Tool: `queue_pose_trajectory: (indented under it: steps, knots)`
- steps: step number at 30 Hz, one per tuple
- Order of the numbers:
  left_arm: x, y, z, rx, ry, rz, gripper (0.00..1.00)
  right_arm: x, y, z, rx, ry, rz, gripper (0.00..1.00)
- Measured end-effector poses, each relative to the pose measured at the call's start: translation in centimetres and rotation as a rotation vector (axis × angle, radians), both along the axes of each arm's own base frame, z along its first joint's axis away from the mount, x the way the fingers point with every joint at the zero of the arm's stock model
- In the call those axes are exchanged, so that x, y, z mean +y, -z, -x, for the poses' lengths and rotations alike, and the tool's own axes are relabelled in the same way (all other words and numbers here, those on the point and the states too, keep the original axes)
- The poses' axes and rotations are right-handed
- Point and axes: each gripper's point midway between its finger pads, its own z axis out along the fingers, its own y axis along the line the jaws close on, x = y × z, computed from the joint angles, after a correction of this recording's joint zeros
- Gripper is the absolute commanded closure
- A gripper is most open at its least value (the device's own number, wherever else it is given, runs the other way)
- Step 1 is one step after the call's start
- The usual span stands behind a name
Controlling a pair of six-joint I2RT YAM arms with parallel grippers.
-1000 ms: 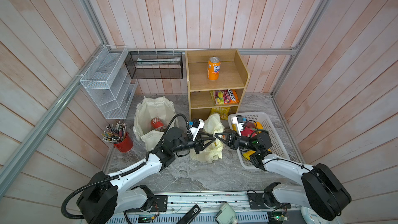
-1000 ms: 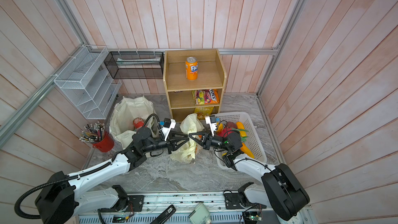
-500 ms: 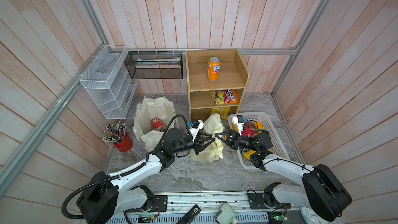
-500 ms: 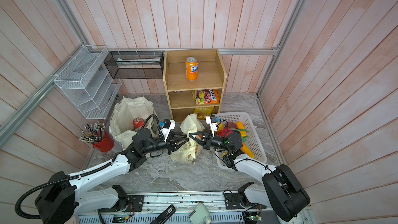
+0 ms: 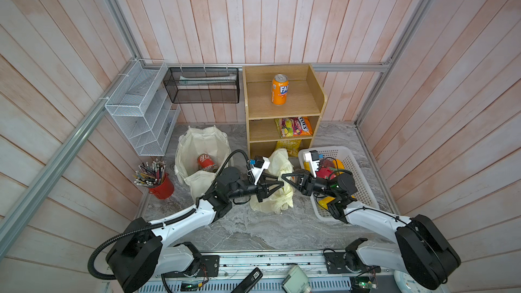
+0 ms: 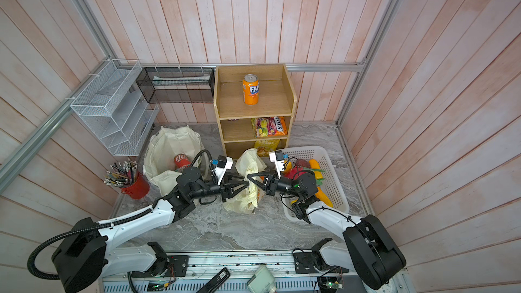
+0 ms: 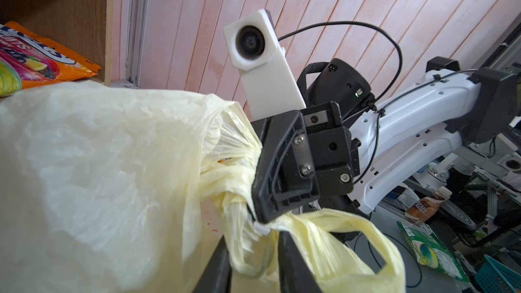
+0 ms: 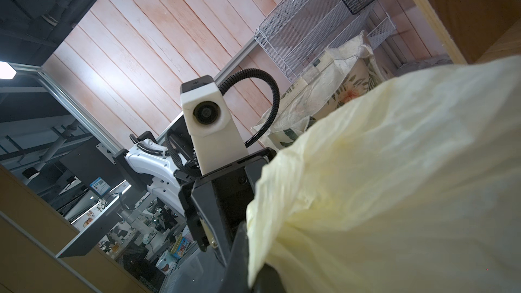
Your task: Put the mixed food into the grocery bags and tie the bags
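Far to my left a white wire rack (image 5: pixel 141 114) hangs on the wall, and a red pencil cup (image 5: pixel 160 188) stands on the marble tabletop (image 5: pixel 253 229) below it. Next comes the cream cloth tote (image 5: pixel 194 147), standing open with the red cola can (image 5: pixel 205 162) inside it.

My left gripper (image 5: pixel 280 184) reaches just past the tote to the pale-yellow plastic carrier bag (image 5: pixel 275 202). The bag stands on the tabletop between tote and basket, just in front of the wooden shelf (image 5: pixel 282 108). In my left wrist view my two fingers (image 7: pixel 218 266) stand narrowly apart, with a twisted handle of the bag filling the gap. They are still closing around it, not yet pinching it, and the plastic hides my pads.

My right gripper (image 5: pixel 284 177) comes in from the opposite side and meets the left one almost tip to tip above the bag. Its fingers (image 7: pixel 273 164) are pressed together on the bunched neck of the bag, where the plastic gathers into tight pleats.

To my right is the white perforated basket (image 5: pixel 361 181). My right arm lies over it, and yellow and orange toy fruits (image 6: pixel 315 164) are inside. On the shelf behind, an orange Fanta can (image 5: pixel 280 89) stands upright on the top tier and a candy packet (image 5: pixel 293 126) lies on the middle one.
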Motion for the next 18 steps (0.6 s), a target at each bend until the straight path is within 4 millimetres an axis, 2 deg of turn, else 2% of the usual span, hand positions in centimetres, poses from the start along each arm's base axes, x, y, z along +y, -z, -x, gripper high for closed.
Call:
queue_pose_trajectory:
  steps: [3,5,7,9,13,16,18]
  knots:
    - [0.0,-0.2,0.1,-0.003,0.004,0.007,0.91,0.0,0.0,0.0,0.000,0.000,0.000,1.00]
    - [0.0,-0.3,0.1,-0.004,0.004,0.010,0.93,0.0,0.0,0.0,0.000,0.000,0.000,1.00]
    - [0.0,-0.4,0.1,-0.006,0.004,0.011,1.00,0.0,0.0,0.0,0.000,0.000,0.000,1.00]
    - [0.0,-0.3,0.0,-0.005,0.001,0.011,1.00,0.0,0.0,0.0,0.000,0.000,0.000,1.00]
    - [0.2,-0.6,-0.3,-0.012,-0.024,0.016,1.00,-0.1,0.1,-0.1,0.005,0.009,0.006,0.66]
    - [0.5,-1.2,-0.7,-0.025,-0.064,0.024,1.00,-0.4,0.0,-0.2,0.013,0.023,0.015,0.56]
    - [0.9,-1.5,-1.1,-0.033,-0.096,0.029,1.00,-0.6,-0.2,-0.2,0.013,0.036,0.021,0.54]
